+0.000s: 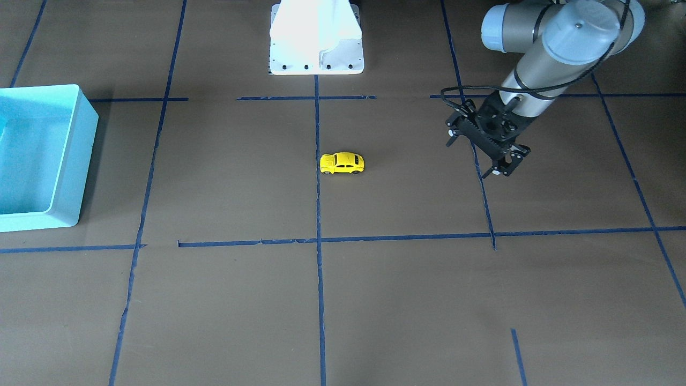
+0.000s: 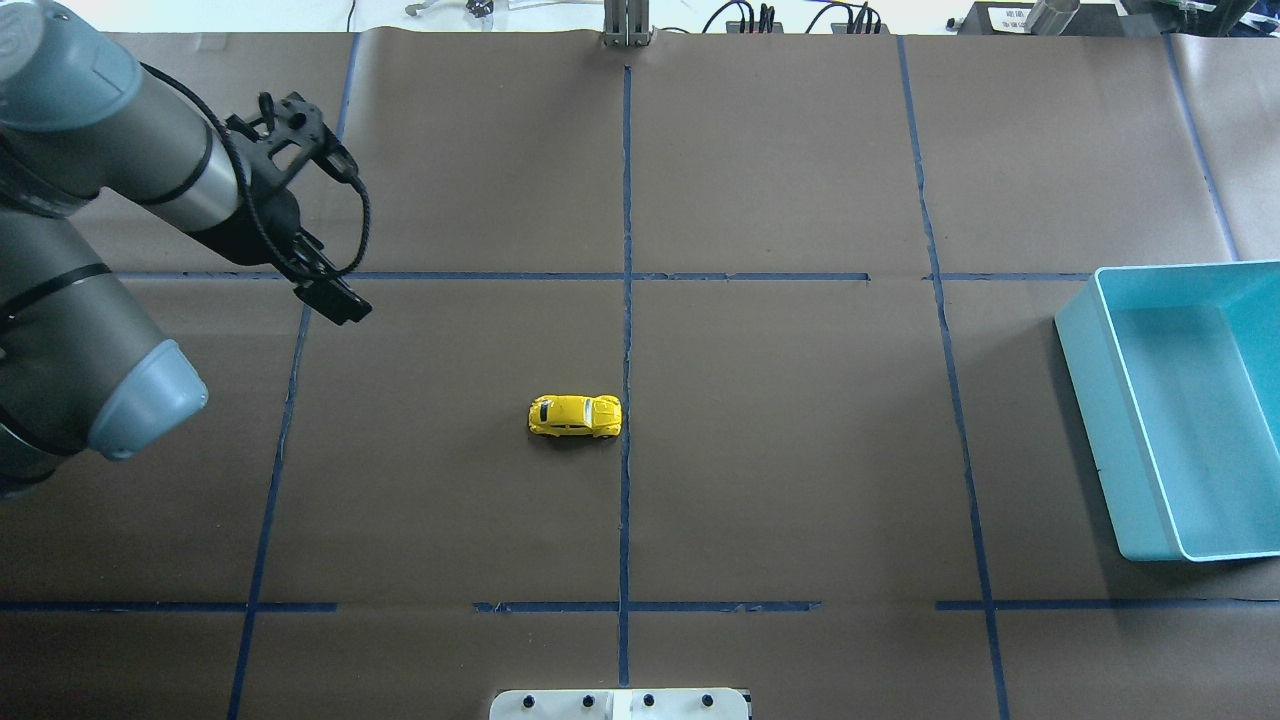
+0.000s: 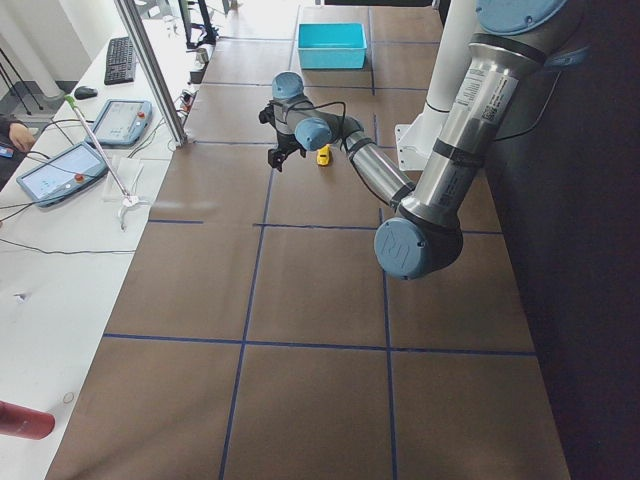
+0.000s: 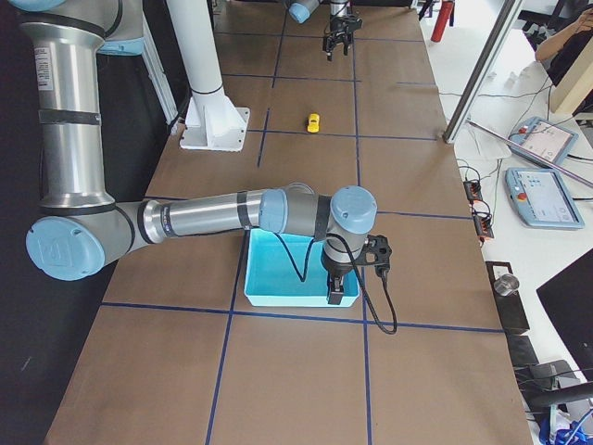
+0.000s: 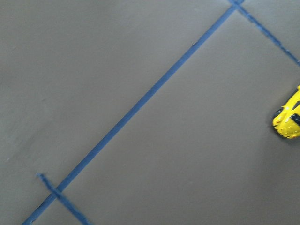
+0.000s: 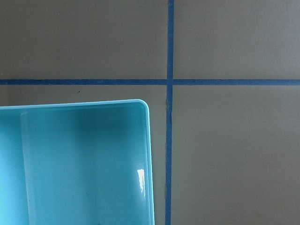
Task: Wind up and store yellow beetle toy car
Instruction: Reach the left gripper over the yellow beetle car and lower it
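The yellow beetle toy car point(image 1: 342, 163) stands on its wheels near the table's middle, beside the central blue tape line point(image 2: 575, 416). It shows at the right edge of the left wrist view point(image 5: 288, 119). My left gripper point(image 1: 471, 158) is open and empty and hangs above the table well to the car's side point(image 2: 348, 238). The turquoise bin point(image 2: 1090, 400) is empty on the table's right side point(image 1: 75, 161). My right gripper point(image 4: 357, 271) hangs over the bin's corner point(image 6: 145, 140). It is open.
The white robot base point(image 1: 316, 37) stands at the table's edge behind the car. Blue tape lines grid the brown table. Tablets point(image 4: 542, 195) and a metal post point(image 3: 150, 70) stand on the white bench beyond the far edge.
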Motion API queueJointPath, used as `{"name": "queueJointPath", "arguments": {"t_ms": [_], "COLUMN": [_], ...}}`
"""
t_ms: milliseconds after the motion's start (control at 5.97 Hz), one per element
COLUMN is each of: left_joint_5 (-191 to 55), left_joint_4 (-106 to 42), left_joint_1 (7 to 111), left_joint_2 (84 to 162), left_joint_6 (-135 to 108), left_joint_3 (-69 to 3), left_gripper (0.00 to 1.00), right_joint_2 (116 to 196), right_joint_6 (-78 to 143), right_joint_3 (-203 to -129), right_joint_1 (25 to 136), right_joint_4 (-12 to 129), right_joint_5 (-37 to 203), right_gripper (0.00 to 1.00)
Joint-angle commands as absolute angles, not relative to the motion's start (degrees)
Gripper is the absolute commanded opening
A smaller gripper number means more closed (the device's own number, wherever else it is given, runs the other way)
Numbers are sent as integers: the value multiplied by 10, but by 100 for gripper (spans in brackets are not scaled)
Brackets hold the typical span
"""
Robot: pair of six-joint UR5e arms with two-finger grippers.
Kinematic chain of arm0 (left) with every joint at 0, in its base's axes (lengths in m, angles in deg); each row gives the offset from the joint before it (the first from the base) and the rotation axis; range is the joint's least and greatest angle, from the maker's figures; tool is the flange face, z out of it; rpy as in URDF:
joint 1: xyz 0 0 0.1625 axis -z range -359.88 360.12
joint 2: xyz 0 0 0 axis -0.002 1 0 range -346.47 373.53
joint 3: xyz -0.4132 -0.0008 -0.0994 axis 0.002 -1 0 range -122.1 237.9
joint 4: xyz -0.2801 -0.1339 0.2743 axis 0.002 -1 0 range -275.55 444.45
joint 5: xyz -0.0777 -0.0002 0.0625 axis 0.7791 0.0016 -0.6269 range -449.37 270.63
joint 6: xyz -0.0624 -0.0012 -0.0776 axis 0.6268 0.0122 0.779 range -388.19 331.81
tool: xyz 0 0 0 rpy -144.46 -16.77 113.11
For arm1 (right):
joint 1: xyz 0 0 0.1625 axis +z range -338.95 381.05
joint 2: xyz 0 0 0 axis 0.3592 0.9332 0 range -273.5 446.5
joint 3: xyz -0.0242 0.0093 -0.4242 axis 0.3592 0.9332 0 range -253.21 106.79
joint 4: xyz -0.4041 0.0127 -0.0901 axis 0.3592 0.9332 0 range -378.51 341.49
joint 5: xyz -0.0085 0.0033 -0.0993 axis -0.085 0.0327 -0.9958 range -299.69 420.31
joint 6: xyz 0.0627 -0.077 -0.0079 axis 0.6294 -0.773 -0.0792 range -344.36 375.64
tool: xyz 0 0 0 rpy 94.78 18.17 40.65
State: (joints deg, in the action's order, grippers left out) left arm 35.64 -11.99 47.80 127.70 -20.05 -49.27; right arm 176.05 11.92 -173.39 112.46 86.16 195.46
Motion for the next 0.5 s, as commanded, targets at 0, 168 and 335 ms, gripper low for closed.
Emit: {"name": "queueJointPath", "arguments": {"t_ms": [0,168,335], "left_joint_5": [336,335,334], "left_joint_4": [-135,-133,-132], "left_joint_1": [421,405,398], "left_joint_2": [1361,1414,1473], "left_joint_6": [-202,-202,-203], "left_joint_3": [-460,-423,-366], "left_gripper": [100,100,100], "right_joint_2": [1761,1761,1761], "right_joint_6": [119,119,119], "right_joint_3": [-1731,-1731,-1731], "right_joint_1": [1125,1125,1124], "right_joint_4": [861,861,861], "right_joint_5": [1950,1951,1948], "right_gripper": [100,100,100]}}
